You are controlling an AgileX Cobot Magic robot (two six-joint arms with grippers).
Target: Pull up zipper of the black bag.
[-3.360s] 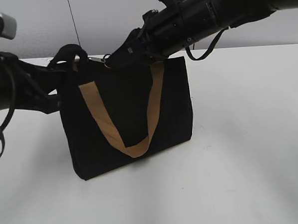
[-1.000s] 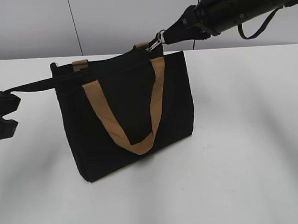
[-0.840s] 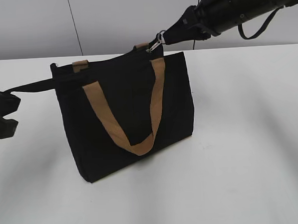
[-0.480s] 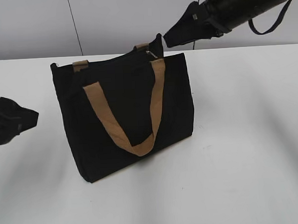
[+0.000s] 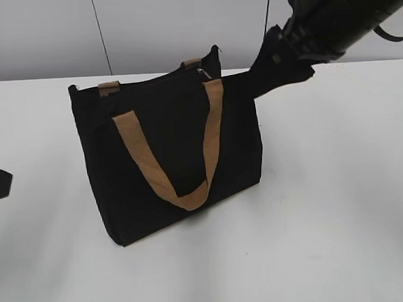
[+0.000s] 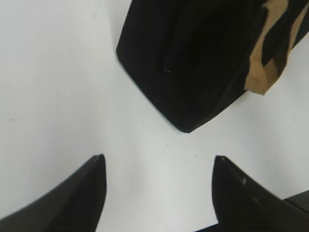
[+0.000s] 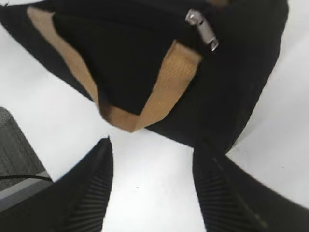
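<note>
Bag (image 5: 174, 152) stands upright on the white surface (image 5: 327, 219), tan handle (image 5: 168, 166) draped down its front. Zipper pull (image 7: 203, 30) lies loose at the top edge, right end, nothing gripping it. Right gripper (image 7: 152, 188) has its jaws apart and empty, sitting just off the bag's right top corner. Left gripper (image 6: 157, 193) also has its jaws apart, clear of the bag's left end, only a sliver visible in the exterior view. Judging by the pull's position, the zip run looks done, though I can't see the teeth. For a clean finish: back both arms straight away, keep the right jaws clear of the handle, don't nudge the bag over.
</note>
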